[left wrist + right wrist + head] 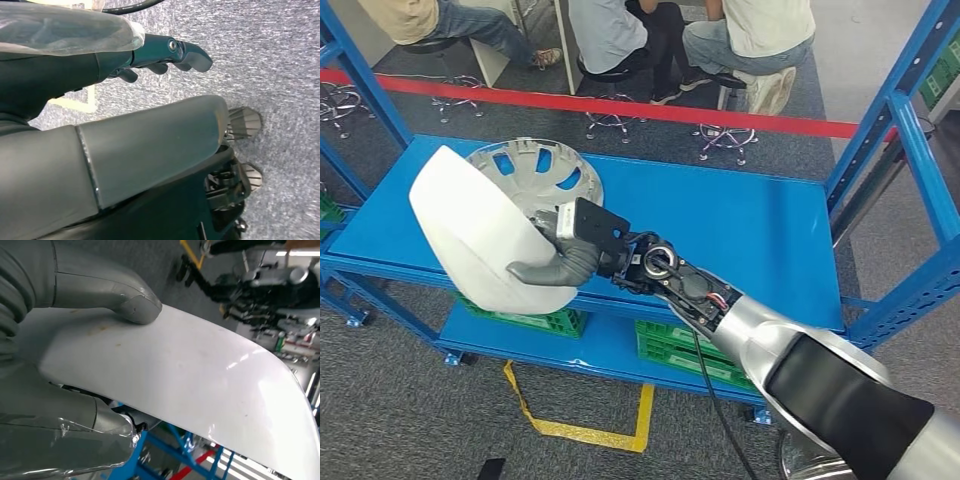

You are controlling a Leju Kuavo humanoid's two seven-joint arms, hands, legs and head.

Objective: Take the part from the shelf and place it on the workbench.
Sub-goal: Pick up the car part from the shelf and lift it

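While my right arm is reaching out across the front of the blue shelf (743, 225), I am taking in the scene from the biggest thing down. That shelf is filling most of my head view, its upper deck running from nine o'clock to three o'clock, with green crates (675, 350) sitting on the lower deck towards six o'clock. Beyond it, at twelve o'clock, people are sitting on stools behind a red tape line (622, 106) stretched above the floor.

Next in size is the part (482, 235), a smooth white curved shell. It is hanging out at about nine o'clock from my wrist, at the shelf's front edge, and I judge it lifted off the deck, not lying on it. Behind it, at eleven o'clock, a silver wheel cover (539, 170) is lying flat on the upper deck; the shell is overlapping it from my viewpoint, so I cannot tell whether the two are touching.

My right hand (558, 262) is clamping the shell: the thumb (132, 302) is pressing on the white outer face while the fingers are going underneath, mostly hidden. My left hand (166, 55) is hanging over the grey carpet, its dark fingers loosely bent with nothing in them.

I judge that I am in the taking step, with the part gripped and coming away from the shelf. Next I am needing to draw it clear of the blue uprights without knocking the wheel cover, then turn to find the worktop, keeping the thumb's pressure steady because the shell looks glossy and wide.
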